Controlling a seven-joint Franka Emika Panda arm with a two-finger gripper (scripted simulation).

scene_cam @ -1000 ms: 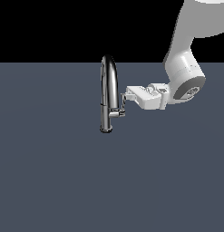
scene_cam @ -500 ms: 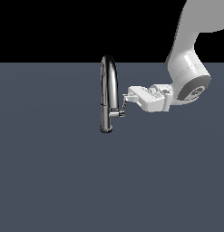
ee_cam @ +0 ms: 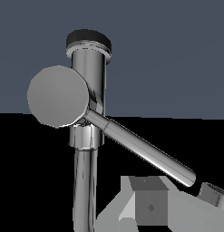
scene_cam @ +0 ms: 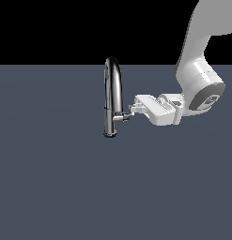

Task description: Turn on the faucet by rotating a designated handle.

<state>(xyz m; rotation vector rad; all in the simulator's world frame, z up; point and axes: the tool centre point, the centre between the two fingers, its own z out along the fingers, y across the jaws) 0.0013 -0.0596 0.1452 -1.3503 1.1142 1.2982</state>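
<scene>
Both renders are sharp edge to edge, with no blur, grain or lens bending. The lighting is even and fairly dim: the slate-blue counter (scene_cam: 51, 187) is one flat tone and carries no cast shadows, and above it is solid black. The chrome faucet (scene_cam: 112, 96) shows soft pale streaks along its column and arch, not harsh glare. The white arm (scene_cam: 198, 79) shades gently to grey underneath. In the wrist view the handle (ee_cam: 140, 148) has a smooth bright band, and the claw (ee_cam: 152, 206) looks matte grey.
</scene>
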